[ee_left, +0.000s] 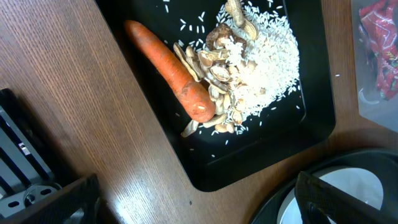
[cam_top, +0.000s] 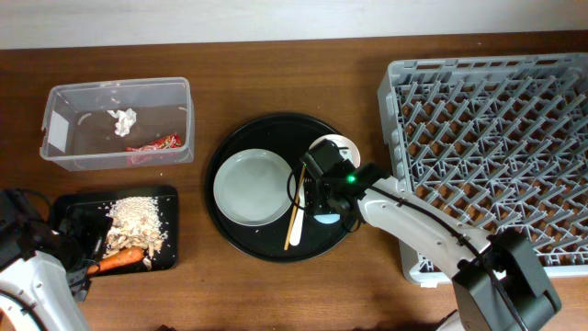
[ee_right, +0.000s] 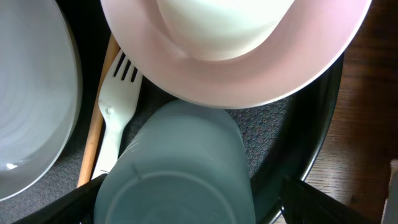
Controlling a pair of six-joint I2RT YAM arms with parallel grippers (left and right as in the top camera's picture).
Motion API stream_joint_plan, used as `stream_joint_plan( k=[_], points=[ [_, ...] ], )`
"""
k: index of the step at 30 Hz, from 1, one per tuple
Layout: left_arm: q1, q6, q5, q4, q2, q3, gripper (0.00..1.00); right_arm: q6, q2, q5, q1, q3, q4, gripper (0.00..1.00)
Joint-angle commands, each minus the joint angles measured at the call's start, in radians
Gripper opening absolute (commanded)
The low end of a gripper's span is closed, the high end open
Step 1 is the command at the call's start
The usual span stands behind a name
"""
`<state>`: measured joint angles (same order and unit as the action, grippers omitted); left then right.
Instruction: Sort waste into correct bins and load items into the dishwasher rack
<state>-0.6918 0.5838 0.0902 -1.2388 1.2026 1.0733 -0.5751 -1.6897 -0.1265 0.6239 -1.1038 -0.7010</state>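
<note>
My right gripper (cam_top: 327, 204) (ee_right: 174, 208) is open, one finger on each side of the light blue cup (ee_right: 180, 162) lying on the round black tray (cam_top: 220, 198). Beside it are the pink bowl (ee_right: 261, 81) holding the cream cup (ee_right: 224, 25), the white fork (ee_right: 118, 112), the chopstick (cam_top: 296, 216) and the grey-green plate (cam_top: 251, 187). My left gripper (cam_top: 87, 239) (ee_left: 196, 199) is open and empty by the shallow black tray (ee_left: 261, 168), which holds rice (ee_left: 267, 56), brown bits and a carrot (ee_left: 168, 68). The clear tub (cam_top: 55, 152) holds the tissue (cam_top: 122, 119) and red wrapper (cam_top: 154, 144).
The grey dishwasher rack (cam_top: 496, 138) fills the right side, its near-left corner close to my right arm. Bare wooden table lies between the black tray and the round tray, and along the front edge.
</note>
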Motion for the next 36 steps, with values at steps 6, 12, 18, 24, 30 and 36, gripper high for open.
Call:
stream_joint_plan(
  k=[6,12,18,24,30,36],
  points=[
    [-0.003,-0.013,0.0,0.0,-0.002,0.008,0.99,-0.006,0.006,-0.009,-0.004,0.002,0.001,0.62],
    [-0.003,-0.013,0.0,0.0,-0.002,0.008,0.99,0.026,0.142,-0.043,-0.059,-0.182,-0.198,0.5],
    [-0.003,-0.013,0.0,0.0,-0.002,0.008,0.99,0.341,0.227,-0.043,-0.529,-0.513,-0.384,0.54],
    [-0.003,-0.013,0.0,0.0,-0.002,0.008,0.99,0.414,0.115,0.044,-0.896,-0.529,-0.206,0.65],
    [-0.003,-0.013,0.0,0.0,-0.002,0.008,0.99,0.414,-0.063,0.045,-0.906,-0.547,-0.229,0.99],
    [-0.003,-0.013,0.0,0.0,-0.002,0.008,0.99,0.415,0.062,0.529,-0.838,-0.654,-0.41,0.99]
  ],
)
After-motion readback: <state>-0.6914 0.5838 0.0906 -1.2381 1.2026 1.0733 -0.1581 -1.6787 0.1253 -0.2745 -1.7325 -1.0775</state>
